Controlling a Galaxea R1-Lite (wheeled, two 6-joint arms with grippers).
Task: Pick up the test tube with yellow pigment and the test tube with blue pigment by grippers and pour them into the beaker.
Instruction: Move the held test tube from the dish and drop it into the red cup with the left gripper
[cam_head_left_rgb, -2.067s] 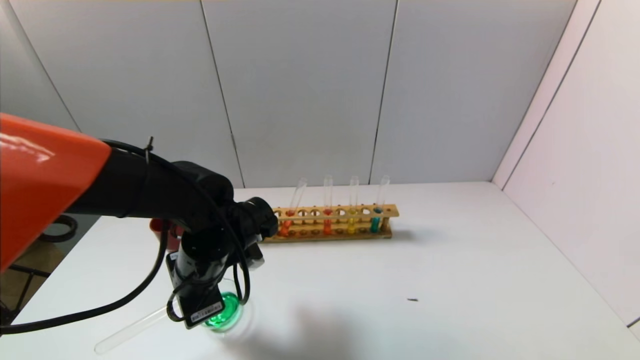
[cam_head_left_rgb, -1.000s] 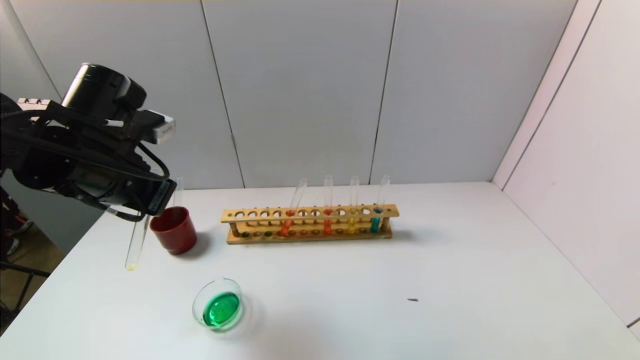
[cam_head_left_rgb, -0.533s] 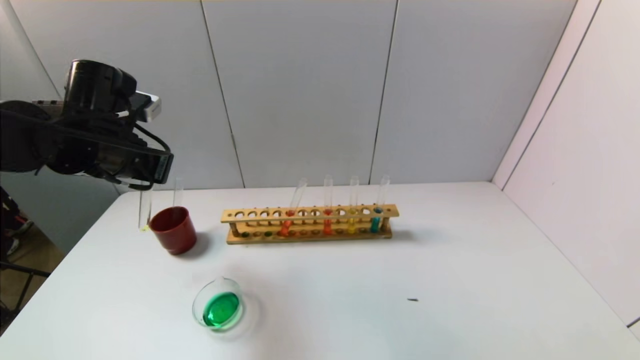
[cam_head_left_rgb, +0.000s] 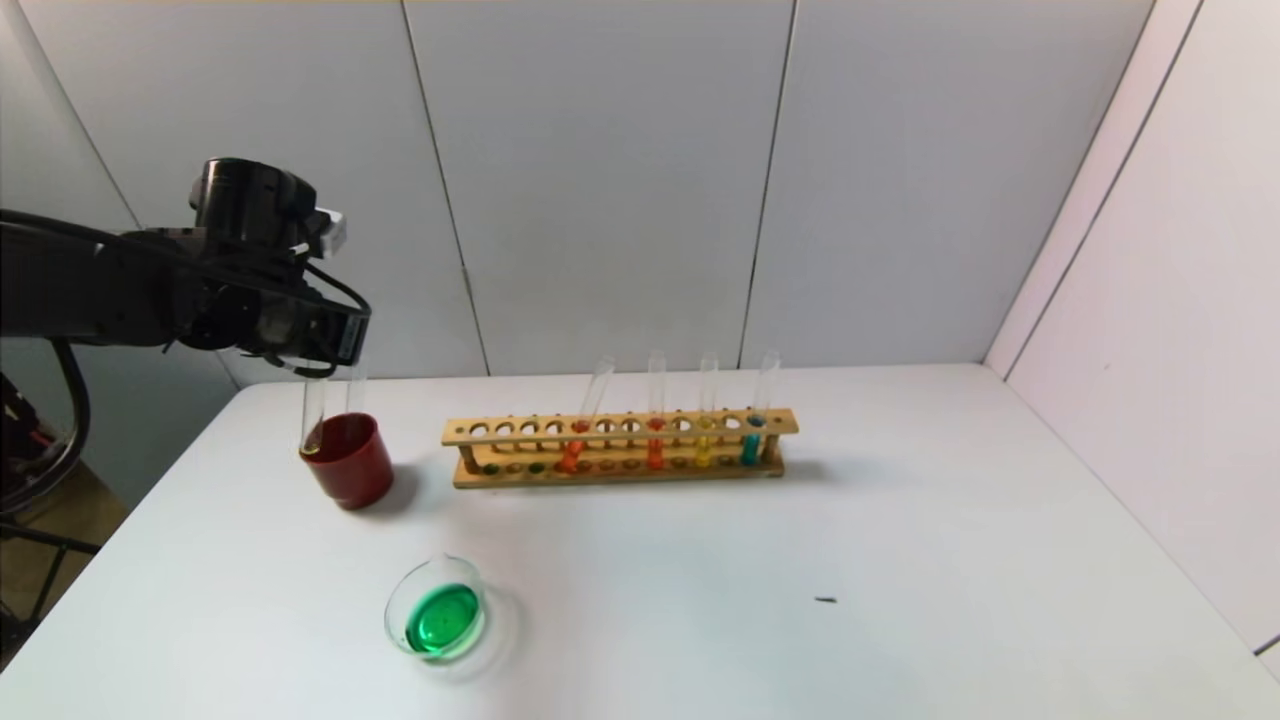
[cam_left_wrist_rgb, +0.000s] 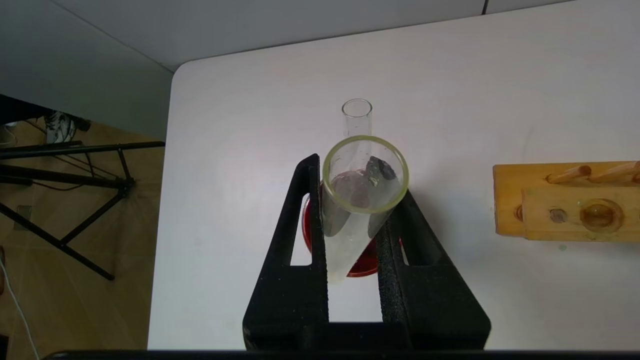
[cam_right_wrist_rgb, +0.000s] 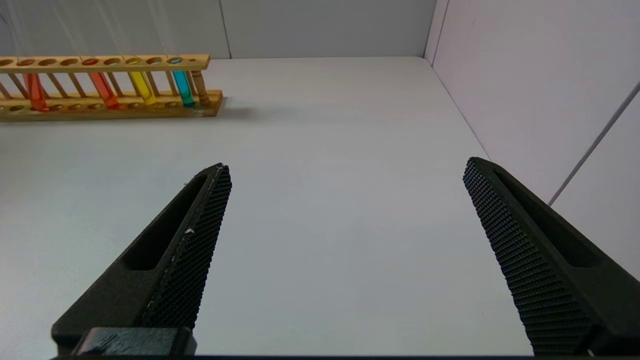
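Note:
My left gripper (cam_head_left_rgb: 322, 352) (cam_left_wrist_rgb: 357, 186) is shut on the test tube with yellow pigment (cam_head_left_rgb: 313, 418) (cam_left_wrist_rgb: 361, 200). The tube hangs nearly upright with only a yellow trace at its round end, which is at the left rim of the dark-red cup (cam_head_left_rgb: 348, 462) (cam_left_wrist_rgb: 364, 260). A second, empty clear tube (cam_head_left_rgb: 356, 384) (cam_left_wrist_rgb: 357, 116) stands in that cup; I cannot tell whether it is the test tube with blue pigment. The beaker (cam_head_left_rgb: 437, 610) sits near the front with green liquid in it. My right gripper (cam_right_wrist_rgb: 346, 165) is open over bare table, off to the right.
A wooden rack (cam_head_left_rgb: 620, 447) (cam_right_wrist_rgb: 107, 85) stands at the back centre, holding two orange-red tubes, a golden-yellow one (cam_head_left_rgb: 704, 440) and a teal-blue one (cam_head_left_rgb: 752, 438). A small dark speck (cam_head_left_rgb: 825, 600) lies on the white table (cam_head_left_rgb: 900, 520). The table's left edge is close to the cup.
My left gripper has lifted away from the beaker, turned the tube upright and carried it back and right, from beside the red cup to its left rim.

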